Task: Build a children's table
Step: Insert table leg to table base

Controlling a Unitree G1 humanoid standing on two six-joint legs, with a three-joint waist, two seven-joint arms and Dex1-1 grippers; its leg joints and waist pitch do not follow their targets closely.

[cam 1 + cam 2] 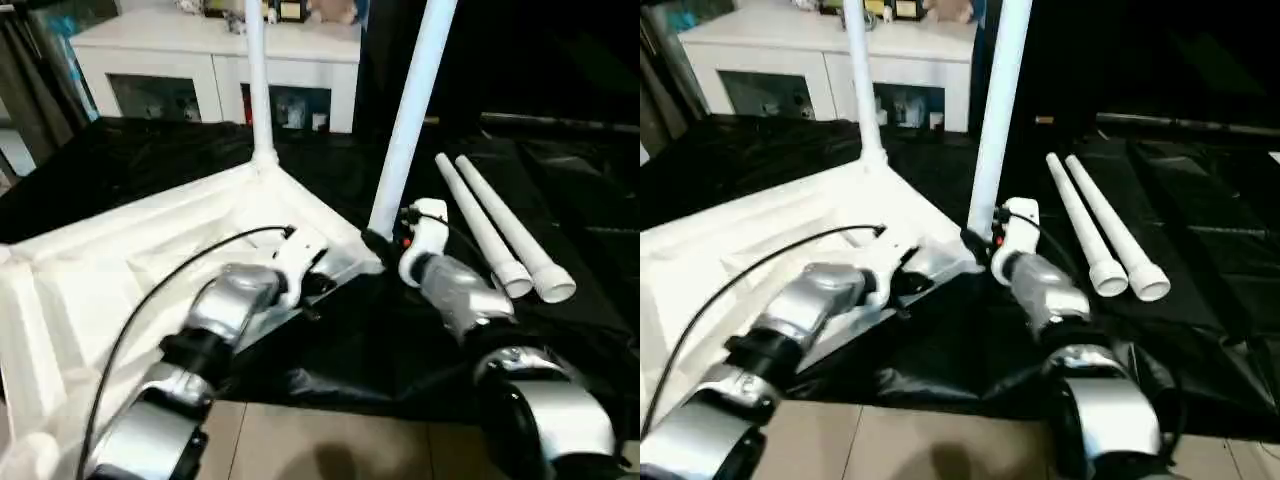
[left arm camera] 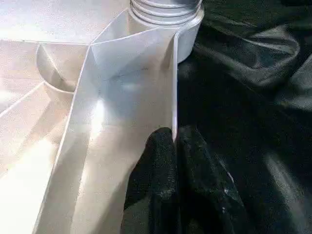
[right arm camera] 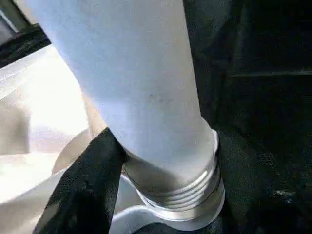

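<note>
White plastic tabletop [image 1: 120, 270] lies upside down on black sheeting [image 1: 400, 340], ribs up. One leg [image 1: 257, 80] stands in its far corner socket. The right gripper [image 1: 378, 243] grasps a second leg [image 1: 412, 110] at the near corner socket. The left gripper [image 2: 174, 139] is clenched on the tabletop's rim beside it. Two loose legs [image 1: 495, 225] lie right of the tabletop. A white cabinet [image 1: 215, 60] stands behind. No legible writing.
</note>
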